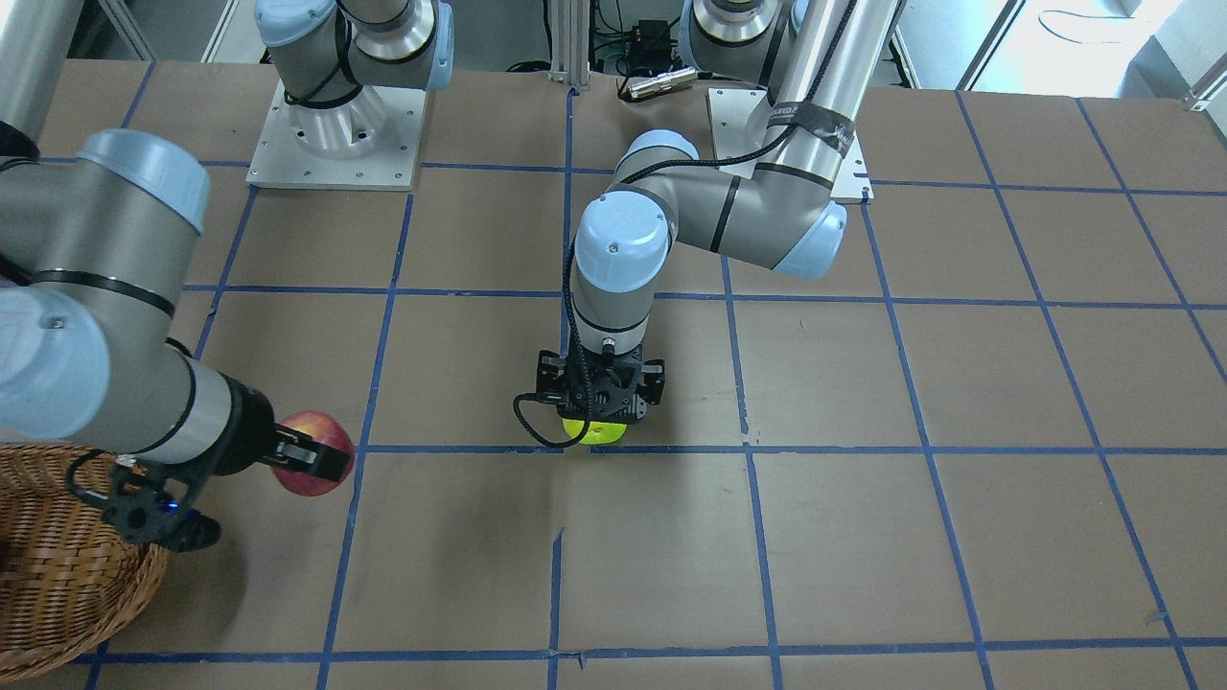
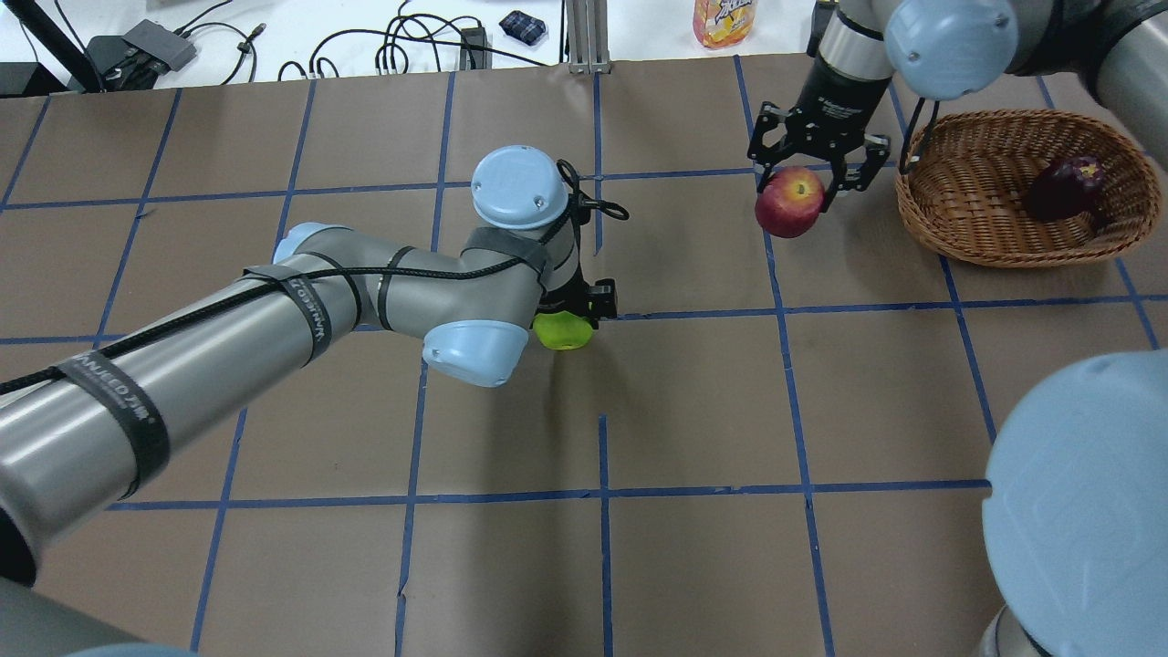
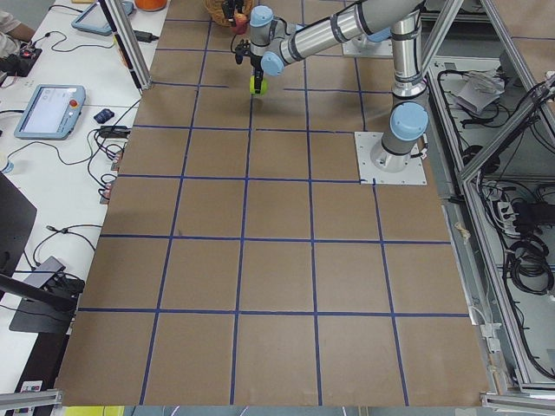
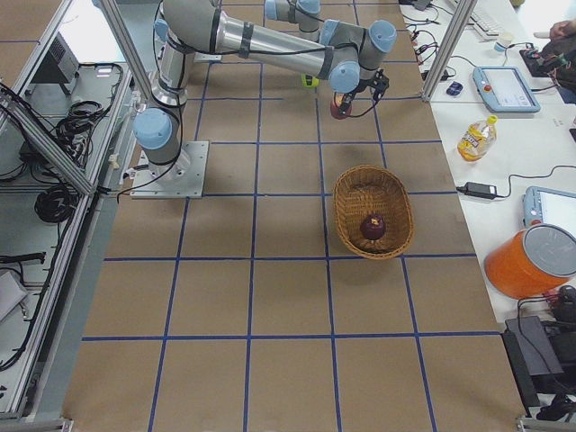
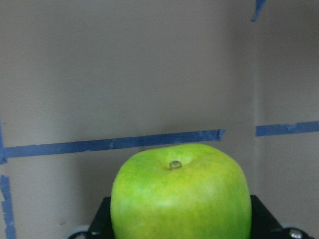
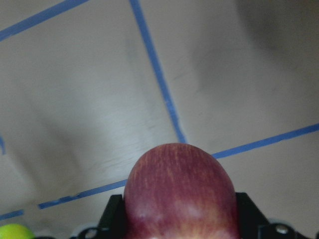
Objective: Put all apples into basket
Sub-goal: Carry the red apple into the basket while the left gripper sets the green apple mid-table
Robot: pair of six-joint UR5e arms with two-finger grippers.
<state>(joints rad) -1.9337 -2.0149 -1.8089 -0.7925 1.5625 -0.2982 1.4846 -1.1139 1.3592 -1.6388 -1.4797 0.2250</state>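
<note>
The right gripper is clenched on the bright red round apple. It holds the apple above the brown paper-covered table, just off the nine o'clock rim of the brown woven wicker basket in the overhead view. A dark maroon-purple round apple lies inside the basket toward its three o'clock side. Near the table's middle the left gripper points straight down, grasping the yellow-green round apple low at a blue tape line.

Overhead faces front view, sides look lengthwise, wrists close, table shared
</note>
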